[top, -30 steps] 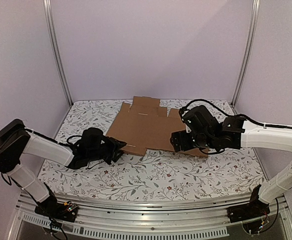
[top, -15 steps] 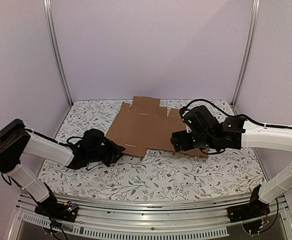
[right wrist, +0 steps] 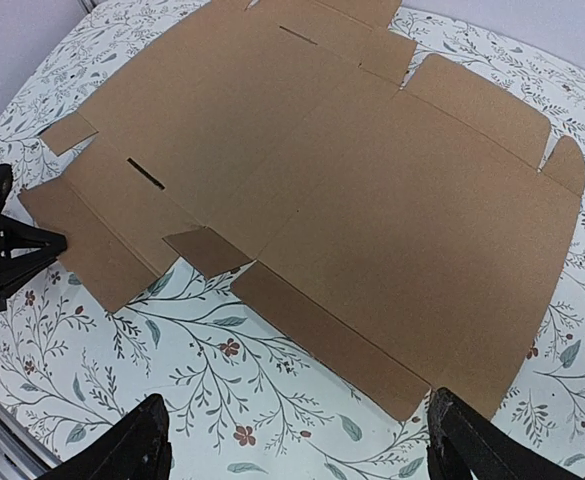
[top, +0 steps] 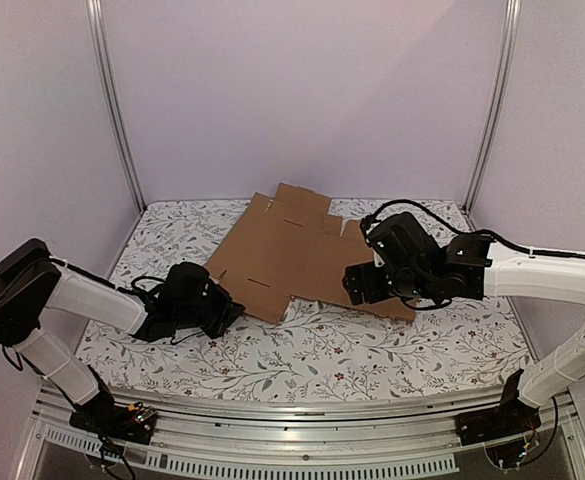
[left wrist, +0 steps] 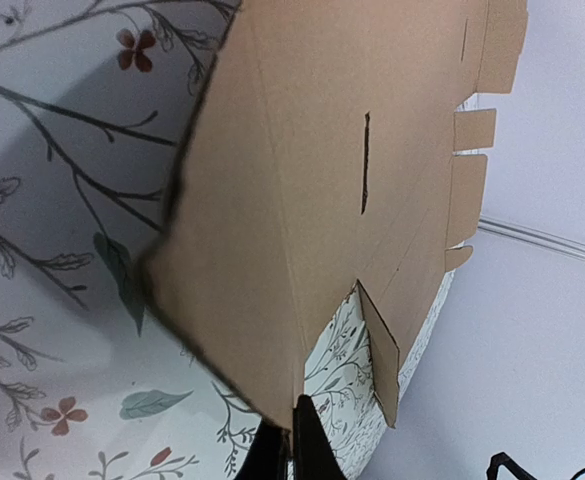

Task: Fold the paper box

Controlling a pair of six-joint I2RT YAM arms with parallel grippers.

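the table (top: 372, 350) with its flowered cloth carries the paper box (top: 282, 255), which is no box yet. it is a brown die-cut sheet lying open near the middle and toward the back, almost flat, with only its near-left part a little off the cloth. the right gripper (right wrist: 302, 450) hovers above the sheet's right half, jaws spread wide and nothing between them. the left gripper (left wrist: 292, 445) is closed tight on the edge of the near-left side flap (right wrist: 82, 235), the cardboard pinched between its fingertips.

the step in hand looks like turning the whole sheet on the table by that flap. to do it well, the left arm should keep hold of the flap and draw it round, since a plain pull would likely drag the light sheet over the cloth. the right gripper could stay up off the main panel, so the sheet is free to turn.

against the frame a second back, the left jaws were apart at the sheet's edge and are now clamped on it. the whole sheet has turned too: its back edge sits skewed to the wall, and its near-left edge is drawn toward the left arm.
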